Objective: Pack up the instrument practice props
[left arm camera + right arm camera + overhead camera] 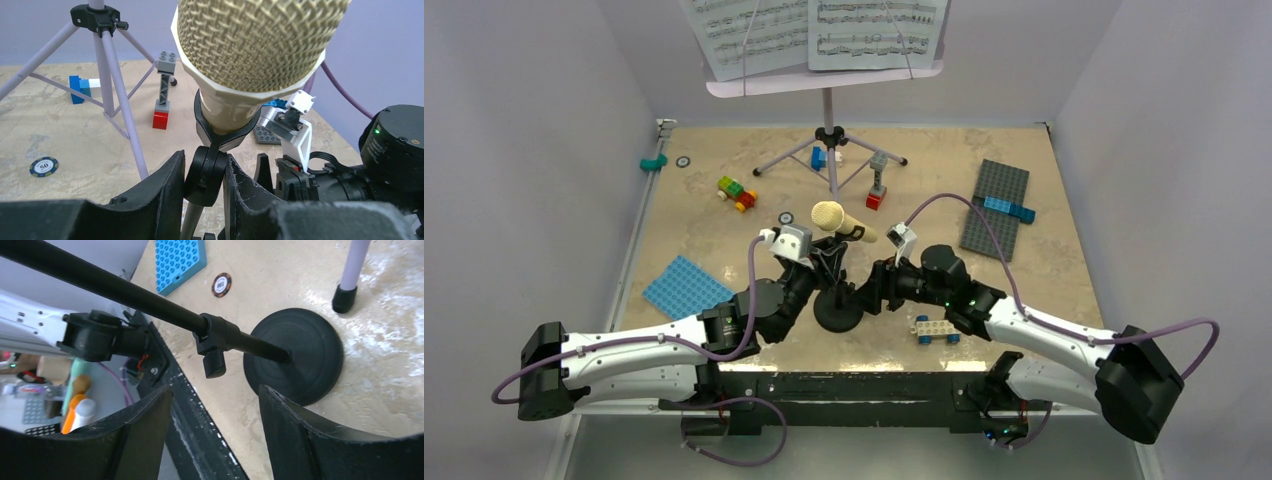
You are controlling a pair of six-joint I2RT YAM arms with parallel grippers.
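Reading "50", poker chip [43, 166] near lilac music stand [121, 102].

This looks like a robotics lab test cell. Plain grey walls [524, 150] close the table [1064, 270] on three sides. Two robot arms [624, 355] with loose purple cables [984, 225] are bolted at its near edge. A music stand [829, 150], a mic stand [837, 315] and toy bricks [737, 192] stand on it as props. Beyond the edge, bottles [80, 412] sit among clutter.

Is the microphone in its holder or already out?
In. The left wrist view shows the black clip wrapped around the microphone just below its mesh head.
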